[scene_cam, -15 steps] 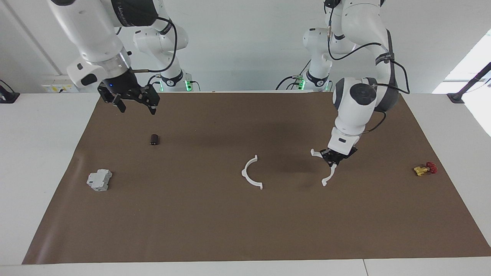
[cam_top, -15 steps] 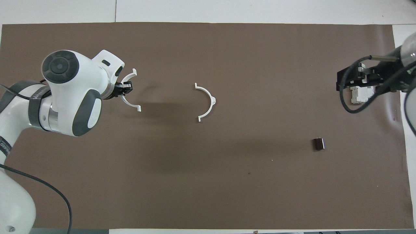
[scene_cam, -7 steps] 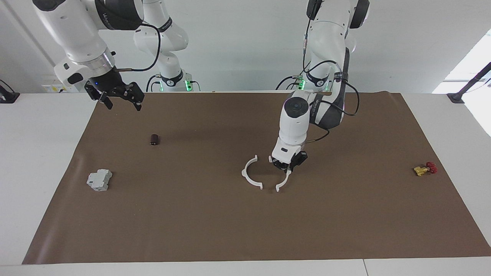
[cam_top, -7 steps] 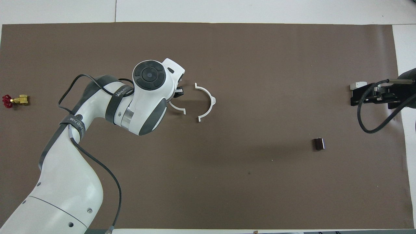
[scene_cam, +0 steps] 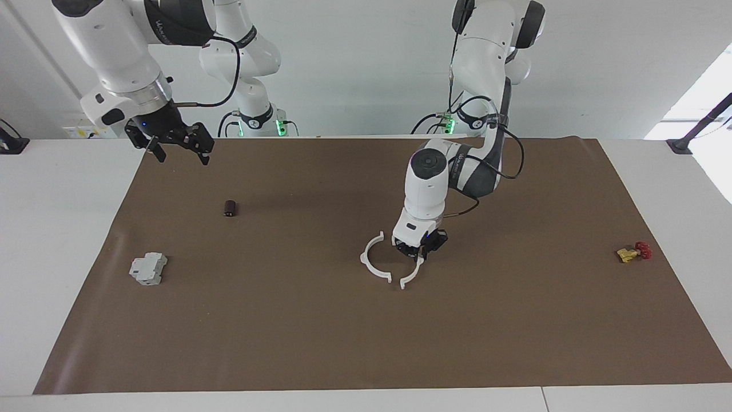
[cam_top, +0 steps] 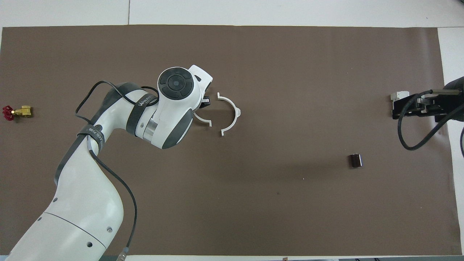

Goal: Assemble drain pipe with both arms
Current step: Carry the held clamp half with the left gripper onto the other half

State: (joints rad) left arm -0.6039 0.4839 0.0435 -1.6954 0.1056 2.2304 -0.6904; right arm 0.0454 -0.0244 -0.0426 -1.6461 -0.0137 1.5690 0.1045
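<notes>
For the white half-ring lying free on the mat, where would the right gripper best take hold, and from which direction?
Best guess: come straight down and pinch the thin band of the free half-ring at mid-arc, beside its small outward tab. It lies flat on the brown mat, so only its narrow wall offers grip. Its open ends face the half held by the left gripper and should stay clear. The right gripper waits raised over the mat's edge.

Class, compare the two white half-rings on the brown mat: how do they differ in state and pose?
The held half-ring is gripped by the left gripper; the free half-ring lies on the mat ungripped. Their open sides face each other, ends not yet joined. Both are thin, white, tabbed arcs. The right gripper waits over the mat's edge.
</notes>
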